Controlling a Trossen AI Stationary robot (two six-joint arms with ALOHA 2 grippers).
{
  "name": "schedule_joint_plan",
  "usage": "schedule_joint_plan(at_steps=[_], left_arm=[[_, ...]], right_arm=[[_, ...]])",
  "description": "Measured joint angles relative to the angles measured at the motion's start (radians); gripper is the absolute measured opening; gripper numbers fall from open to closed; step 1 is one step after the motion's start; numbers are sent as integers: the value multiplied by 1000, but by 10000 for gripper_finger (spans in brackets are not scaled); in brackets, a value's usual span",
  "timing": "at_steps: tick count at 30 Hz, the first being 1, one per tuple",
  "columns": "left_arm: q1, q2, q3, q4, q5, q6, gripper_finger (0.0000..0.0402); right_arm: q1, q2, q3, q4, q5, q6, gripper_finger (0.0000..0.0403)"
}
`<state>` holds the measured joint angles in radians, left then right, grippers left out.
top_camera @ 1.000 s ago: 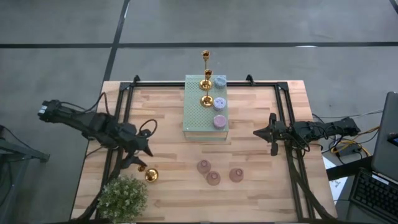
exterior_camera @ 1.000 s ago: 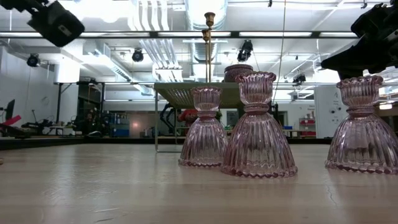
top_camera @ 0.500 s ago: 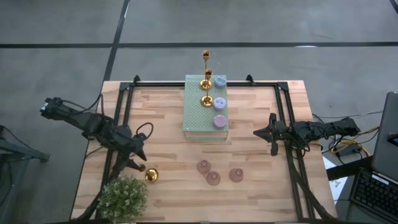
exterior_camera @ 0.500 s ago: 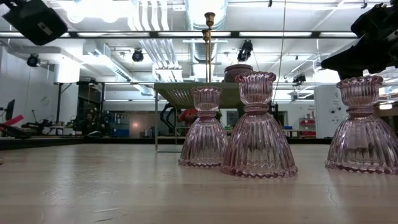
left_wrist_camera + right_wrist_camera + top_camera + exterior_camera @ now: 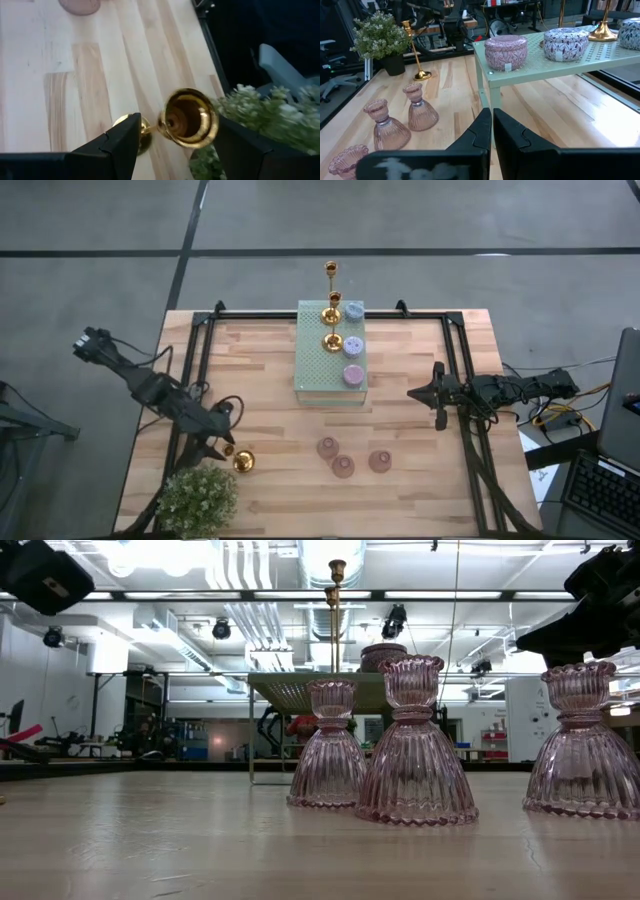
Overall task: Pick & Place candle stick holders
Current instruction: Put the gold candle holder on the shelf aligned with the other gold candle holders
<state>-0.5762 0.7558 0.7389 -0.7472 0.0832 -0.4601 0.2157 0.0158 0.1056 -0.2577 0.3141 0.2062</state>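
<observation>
Gold is showing between the parted fingers of the left hand (image 5: 170,135), which is straddling a gold candle stick holder (image 5: 243,462) at the lower left of the high view, apparently lining up a grasp. Two more gold holders (image 5: 331,310), three lavender holders (image 5: 352,375) are sitting on the green block (image 5: 315,365); three pink glass holders (image 5: 343,467) are waiting lower centre. The right hand (image 5: 440,394), fingers together, is idling at right.

Two dark arms (image 5: 150,385), black cables.

- Two gold holders (image 5: 332,313) and three squat lavender holders (image 5: 352,374) stand on the green block (image 5: 315,365).
- Three pink glass holders (image 5: 343,466) stand upright before the block.
- A third gold holder (image 5: 243,461) stands beside the plant (image 5: 197,497).
</observation>
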Motion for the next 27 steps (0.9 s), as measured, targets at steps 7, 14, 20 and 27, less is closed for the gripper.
schedule_joint_plan(at_steps=[7, 14, 20, 27], left_arm=[[0, 21, -27, 69, -17, 6, 237], [0, 21, -27, 67, -40, 26, 228], [0, 21, -27, 74, -48, 48, 190], [1, 21, -27, 90, -69, 85, 146]], right_arm=[[0, 0, 0, 0, 0, 0, 13], [0, 0, 0, 0, 0, 0, 13], [0, 0, 0, 0, 0, 0, 13], [0, 0, 0, 0, 0, 0, 13]])
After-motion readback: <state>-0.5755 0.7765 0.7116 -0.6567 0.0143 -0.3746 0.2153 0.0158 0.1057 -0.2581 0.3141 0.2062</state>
